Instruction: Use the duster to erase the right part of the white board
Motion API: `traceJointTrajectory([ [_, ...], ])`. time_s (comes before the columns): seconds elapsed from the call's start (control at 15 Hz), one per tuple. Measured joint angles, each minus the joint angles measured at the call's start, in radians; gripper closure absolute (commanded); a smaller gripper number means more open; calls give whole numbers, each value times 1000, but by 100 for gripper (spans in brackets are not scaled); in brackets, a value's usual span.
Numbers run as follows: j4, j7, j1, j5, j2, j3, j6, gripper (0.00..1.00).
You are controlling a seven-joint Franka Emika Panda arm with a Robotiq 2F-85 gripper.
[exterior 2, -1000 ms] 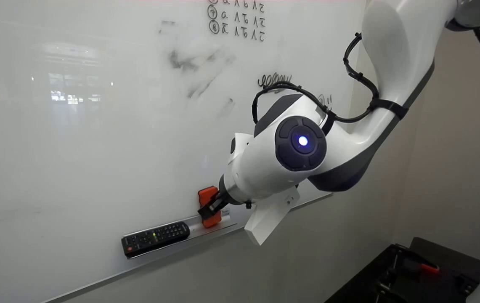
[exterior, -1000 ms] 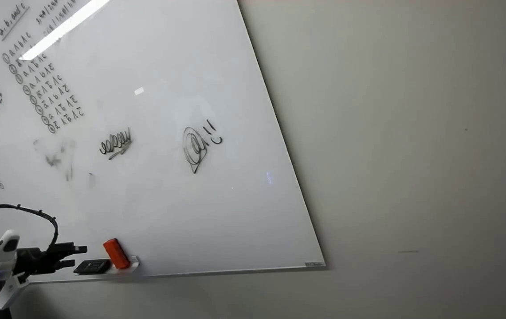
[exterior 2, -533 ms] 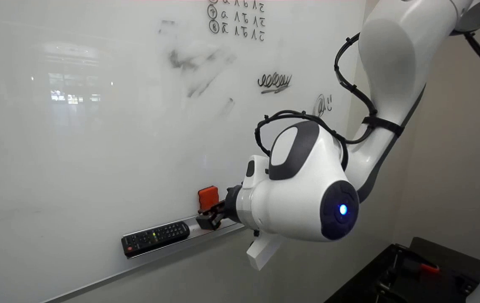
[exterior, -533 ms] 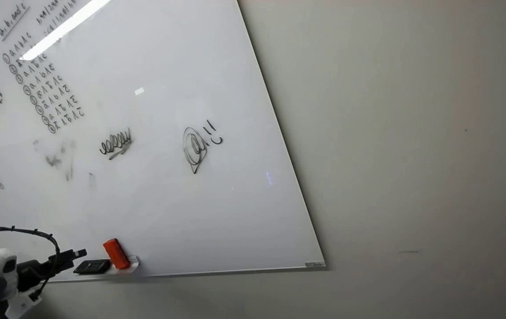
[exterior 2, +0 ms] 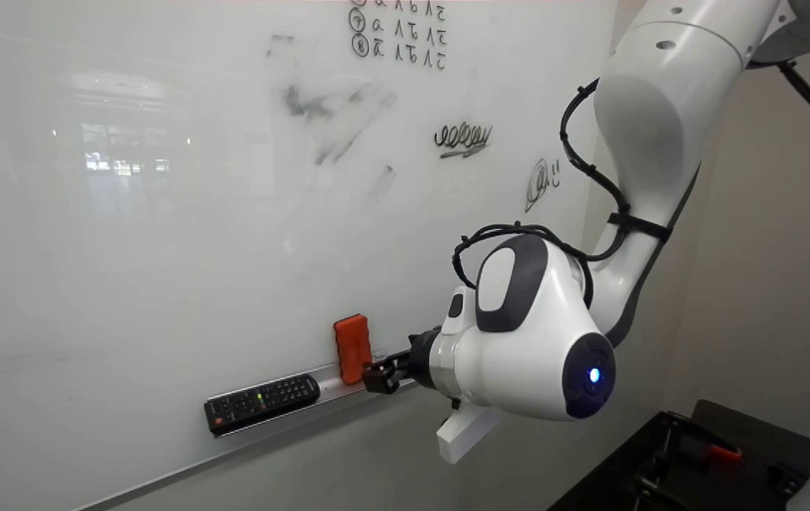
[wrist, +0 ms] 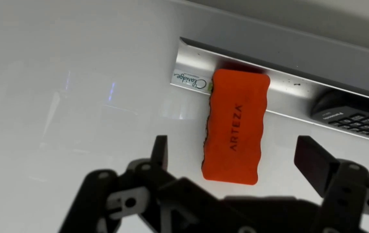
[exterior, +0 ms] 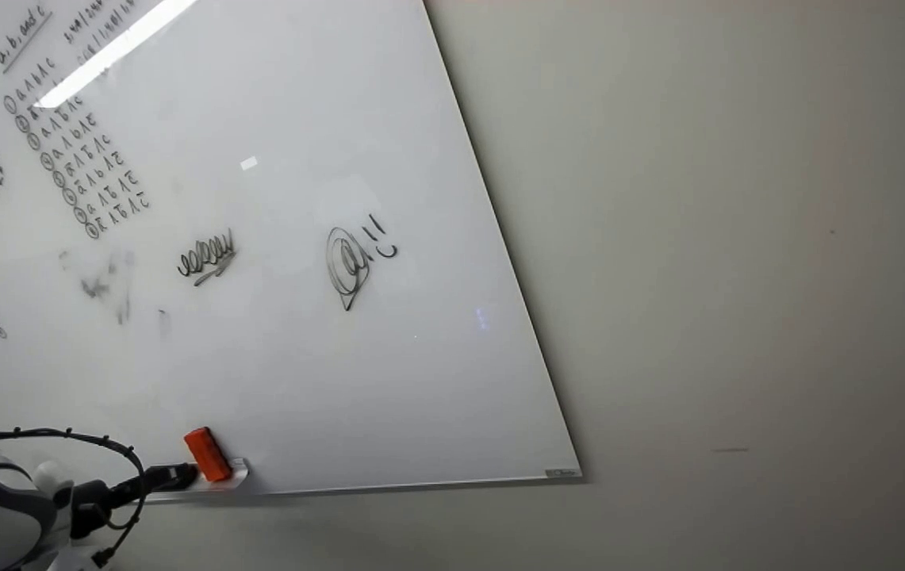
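The duster (wrist: 236, 126) is an orange-red block marked ARTEZA. It stands on end on the tray, leaning against the white board (wrist: 84, 168). It also shows in both exterior views (exterior: 208, 454) (exterior 2: 352, 346). My gripper (wrist: 231, 145) is open in the wrist view, one finger on each side of the duster, with a gap on both sides. In an exterior view the gripper (exterior 2: 385, 375) is just in front of the duster's lower right. The board's right part carries a dark scribble (exterior: 208, 258) and a swirl with a face (exterior: 349, 266).
A metal tray (exterior 2: 330, 387) runs along the board's lower edge. A black remote control (exterior 2: 263, 403) lies on it beside the duster, also in the wrist view (wrist: 355, 118). A dark table (exterior 2: 632, 468) stands low at the right in an exterior view.
The wrist has turned and the arm has come lower. My gripper has shifted along the tray and no longer covers the duster in an exterior view. The duster has not moved.
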Motion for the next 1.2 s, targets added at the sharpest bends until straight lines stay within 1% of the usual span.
traceJointTrajectory([
  [0.2, 0, 0, 0, 0, 1, 3, 0, 0],
  [0.33, 0, 0, -3, -32, 1, 5, 6, 0],
  [0.47, -1, 24, -19, -116, 1, 4, 8, 0],
  [0.67, -11, 108, -55, -262, 2, 2, 8, 0],
  [0.73, -16, 133, -66, -286, 5, 2, 7, 0],
  [0.87, -22, 153, -77, -301, 10, 2, 6, 0],
  [1.2, -24, 155, -77, -301, 12, 2, 5, 0],
])
